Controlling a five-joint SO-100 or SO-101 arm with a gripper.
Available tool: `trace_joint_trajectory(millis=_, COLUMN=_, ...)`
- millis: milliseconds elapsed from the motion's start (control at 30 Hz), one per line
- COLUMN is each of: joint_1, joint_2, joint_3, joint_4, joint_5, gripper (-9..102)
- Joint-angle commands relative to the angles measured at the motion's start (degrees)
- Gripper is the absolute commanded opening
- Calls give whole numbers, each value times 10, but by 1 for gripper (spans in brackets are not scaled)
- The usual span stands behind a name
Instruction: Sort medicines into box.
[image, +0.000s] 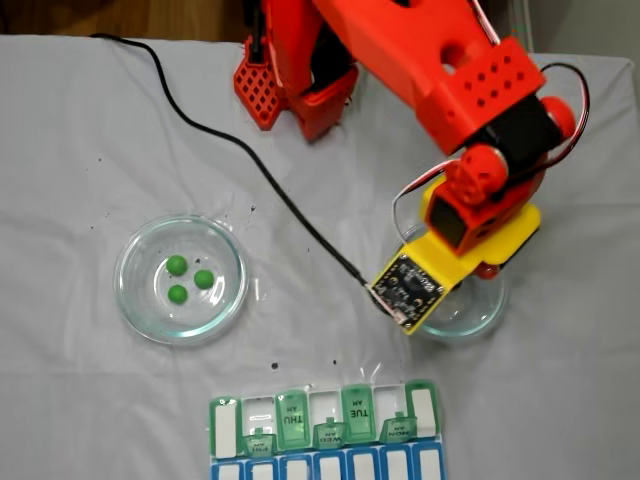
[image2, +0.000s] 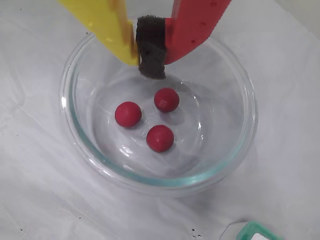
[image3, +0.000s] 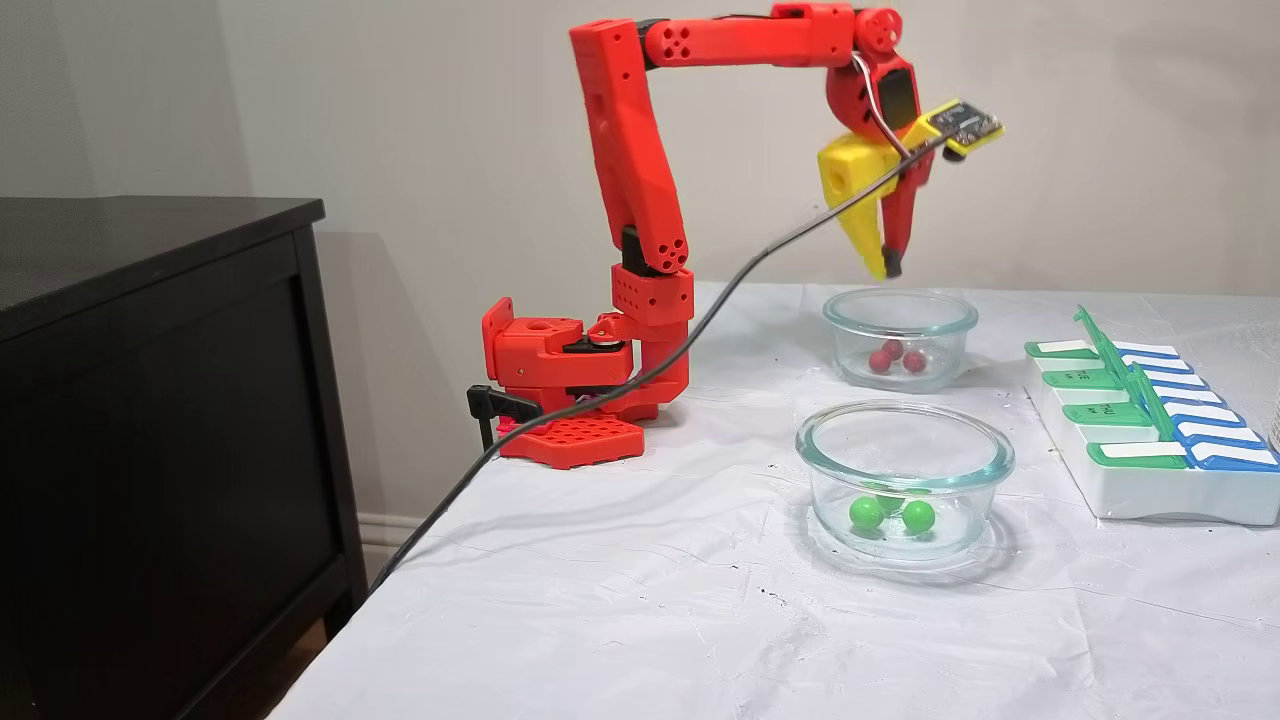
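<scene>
Pills in two dishes, end effector above the red ones

Red pills (image2: 159, 138), three of them, resting close together on the bottom of a clear glass dish (image2: 75, 135) at mid-frame of the wrist view; none touching another. Same dish (image3: 840, 315) seen right of centre in a fixed view, with the red pills (image3: 893, 350) inside. Partly hidden under the arm in another fixed view, right of centre (image: 478, 318).

End effector (image2: 150, 67) entering from the top edge of the wrist view, one yellow finger on the left, one red finger on the right, tips pressed against a dark foam pad between them: clenched, with no pill in it. Hanging above the dish rim, tips clear of the pills. Seen from the side (image3: 886, 268), pointing down just over the far dish.

Green pills (image: 188, 277), three, clustered in a second glass dish (image: 135, 300) at the left of the frame seen from above; same dish (image3: 830, 440) nearer the camera in the side view, two green pills (image3: 866, 513) plainly seen.

Box (image: 225, 425) at the bottom edge, about the centre, seen from above: green lids marked THU and TUE, several raised, white compartments, blue row below. At the right edge (image3: 1150, 495) from the side, well apart from both dishes.

All on a counter (image: 80, 150) under a white cloth. Black cable (image: 230, 145) running across it to the wrist camera board.
</scene>
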Motion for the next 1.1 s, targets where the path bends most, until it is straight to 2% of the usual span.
trace_joint_trajectory(millis=0, joint_1=-5, joint_2=8, joint_3=-29, joint_4=-9, joint_5=8, gripper=13)
trace_joint_trajectory(millis=167, joint_1=-11, joint_2=-9, joint_3=-25, joint_4=1, joint_5=14, gripper=12)
trace_joint_trajectory(millis=467, joint_1=-34, joint_2=-11, joint_3=12, joint_4=-33, joint_5=21, gripper=17)
trace_joint_trajectory(millis=1067, joint_1=-40, joint_2=-41, joint_3=57, joint_4=-83, joint_5=39, gripper=20)
